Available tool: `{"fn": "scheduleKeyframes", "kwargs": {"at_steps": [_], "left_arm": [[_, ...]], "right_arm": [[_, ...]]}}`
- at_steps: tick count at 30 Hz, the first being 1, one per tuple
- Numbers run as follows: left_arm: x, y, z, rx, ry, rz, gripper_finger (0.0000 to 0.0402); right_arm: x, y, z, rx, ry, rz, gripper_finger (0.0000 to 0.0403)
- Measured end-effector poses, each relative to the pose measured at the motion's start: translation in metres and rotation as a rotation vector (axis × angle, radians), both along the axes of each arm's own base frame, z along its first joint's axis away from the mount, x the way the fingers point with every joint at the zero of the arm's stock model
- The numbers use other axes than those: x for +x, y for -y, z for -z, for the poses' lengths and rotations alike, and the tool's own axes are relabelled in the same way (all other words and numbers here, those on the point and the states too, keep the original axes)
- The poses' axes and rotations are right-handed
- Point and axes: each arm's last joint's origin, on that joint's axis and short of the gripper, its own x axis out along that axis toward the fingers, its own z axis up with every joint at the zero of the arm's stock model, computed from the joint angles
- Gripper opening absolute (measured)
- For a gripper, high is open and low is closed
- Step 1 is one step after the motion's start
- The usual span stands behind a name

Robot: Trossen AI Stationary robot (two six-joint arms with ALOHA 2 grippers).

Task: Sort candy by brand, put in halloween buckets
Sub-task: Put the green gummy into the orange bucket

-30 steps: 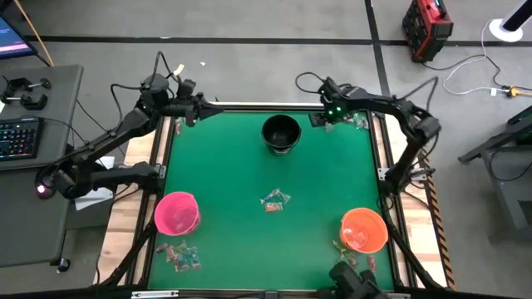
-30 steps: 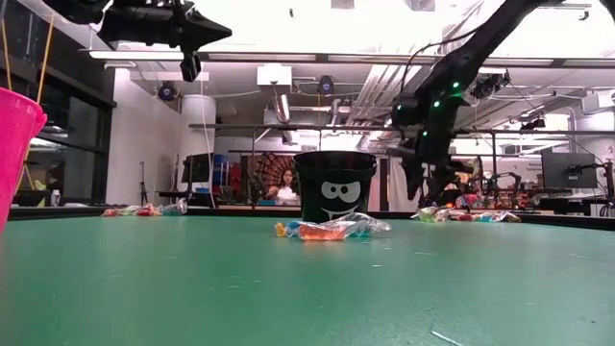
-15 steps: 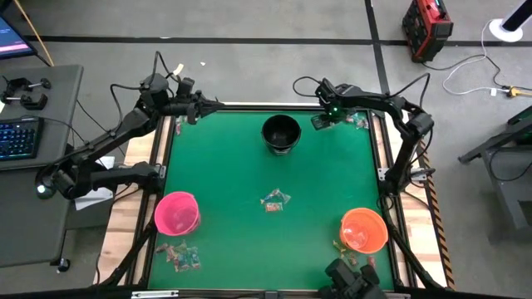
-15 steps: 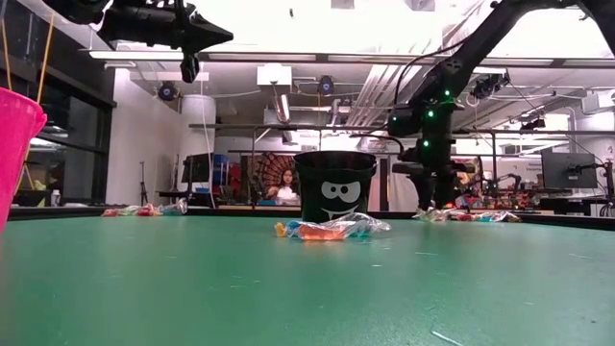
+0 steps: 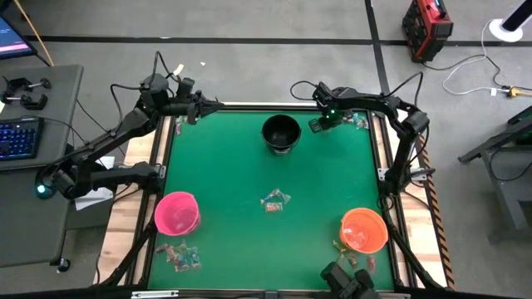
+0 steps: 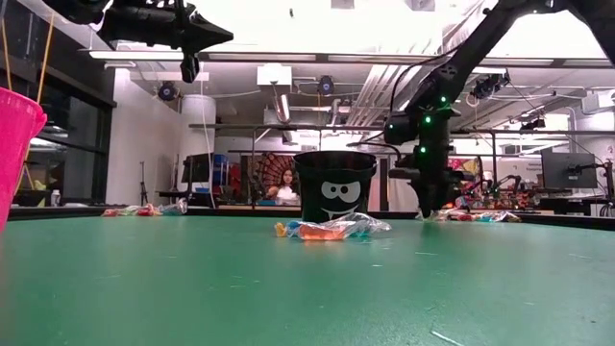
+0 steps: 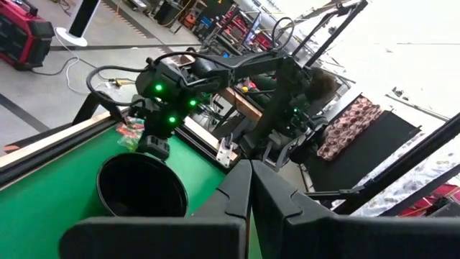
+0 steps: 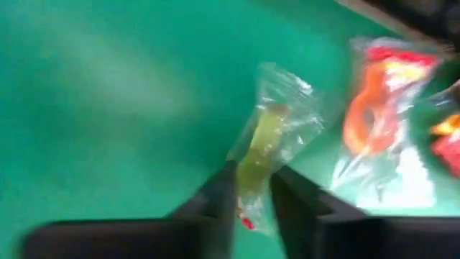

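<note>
Crinkly yellowish candy (image 8: 267, 155) lies under our closing right claw (image 5: 320, 124) beside the black bucket (image 5: 281, 133); we risk dropping it short, since that loose wrapper could slip. Left claw (image 7: 250, 188) waits clenched.

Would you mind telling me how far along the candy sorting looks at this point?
Done: nothing I can confirm; the bucket insides aren't readable.

Under way: the right tool is closing on a clear-wrapped yellowish candy beside the black bucket.

Left: piles near the pink bucket, the orange bucket, mid-table and the far right corner. The left tool waits shut.
</note>
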Motion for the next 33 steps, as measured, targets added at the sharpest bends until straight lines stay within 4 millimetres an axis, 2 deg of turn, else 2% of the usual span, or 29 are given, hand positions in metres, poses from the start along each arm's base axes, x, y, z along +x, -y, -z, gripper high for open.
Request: {"fn": "scheduleKeyframes", "kwargs": {"at_steps": [2,4,7,10,15,19,22,26,29,33], "left_arm": [[0.000,0.000,0.000,0.001,0.000,0.000,0.0000],[0.000,0.000,0.000,0.001,0.000,0.000,0.0000],[0.000,0.000,0.000,0.015,-0.002,0.001,0.0000],[0.000,0.000,0.000,0.027,-0.003,0.002,0.0000],[0.000,0.000,0.000,0.027,-0.003,0.001,0.0000],[0.000,0.000,0.000,0.004,-0.001,0.004,0.0000],[0.000,0.000,0.000,-0.001,0.000,0.014,0.0000],[0.000,0.000,0.000,-0.003,0.001,0.017,0.0000],[0.000,0.000,0.000,-0.003,0.001,0.017,0.0000],[0.000,0.001,0.000,-0.012,0.002,0.017,0.0000]], "right_arm": [[0.003,-0.008,-0.007,0.015,0.017,-0.052,0.0015],[0.004,-0.020,-0.021,0.026,0.018,-0.098,0.0019],[0.002,-0.048,-0.053,0.026,0.031,-0.195,0.0006],[-0.005,-0.087,-0.091,0.021,0.056,-0.304,0.0006],[-0.042,-0.163,-0.145,0.148,0.139,-0.378,0.0003],[-0.077,-0.219,-0.172,0.325,0.209,-0.335,0.0002],[-0.093,-0.251,-0.183,0.423,0.237,-0.285,0.0001],[-0.092,-0.285,-0.186,0.492,0.246,-0.289,0.0001],[-0.080,-0.312,-0.179,0.535,0.216,-0.353,0.0000],[-0.071,-0.342,-0.158,0.585,0.085,-0.419,0.0000]]}}
